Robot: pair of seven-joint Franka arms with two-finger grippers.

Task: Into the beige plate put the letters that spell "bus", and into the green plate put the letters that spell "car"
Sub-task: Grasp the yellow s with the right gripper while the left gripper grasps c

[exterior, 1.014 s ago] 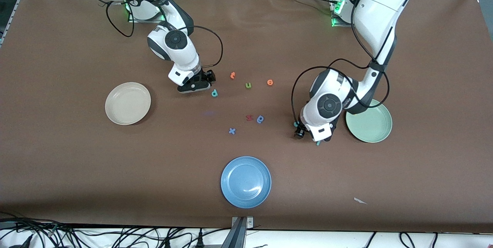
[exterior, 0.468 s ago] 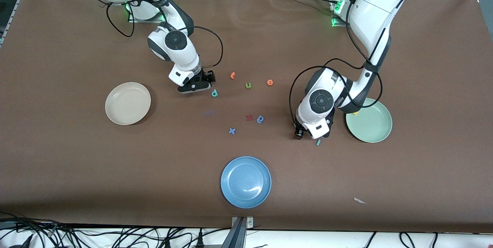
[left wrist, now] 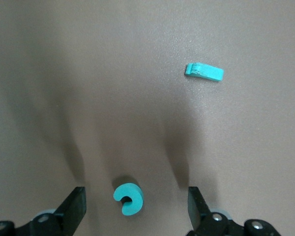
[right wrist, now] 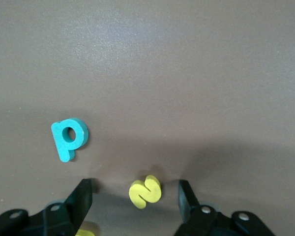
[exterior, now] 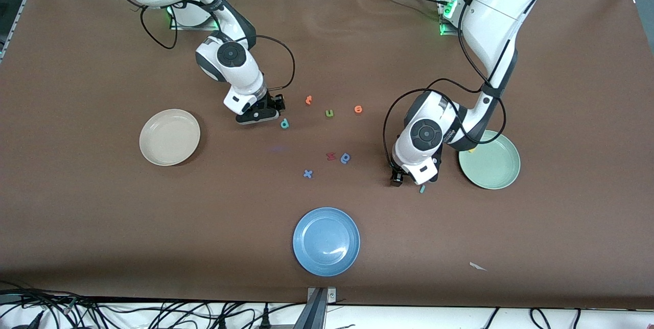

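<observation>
Right gripper (right wrist: 135, 194) down at the table surface toward the right arm's end, fingers apart, straddling the yellow "s" (right wrist: 145, 191); nothing clamped yet. Long axis of the "s" lying slantwise across the gap between the fingers. Teal "p" (exterior: 284, 123) flat on the table just beside that gripper, outside the fingers. Beige plate (exterior: 148, 153) near, toward the right arm's end, seemingly empty.

Left gripper (left wrist: 135, 201) low over the table near the green plate (exterior: 506, 178), fingers wide apart around the teal "c" (left wrist: 128, 198), not touching it. Teal "r" (left wrist: 204, 72) flat on the table well clear of the fingers, nearer the front camera than the gripper. Small yellow piece at the green plate's rim, probably the "a" (exterior: 471, 149).

Judgement: right grasp at the closing stage, left still open; each arm well placed for its own plate.

Stray letters mid-table; blue plate (exterior: 306, 260) near the front edge, unused.
</observation>
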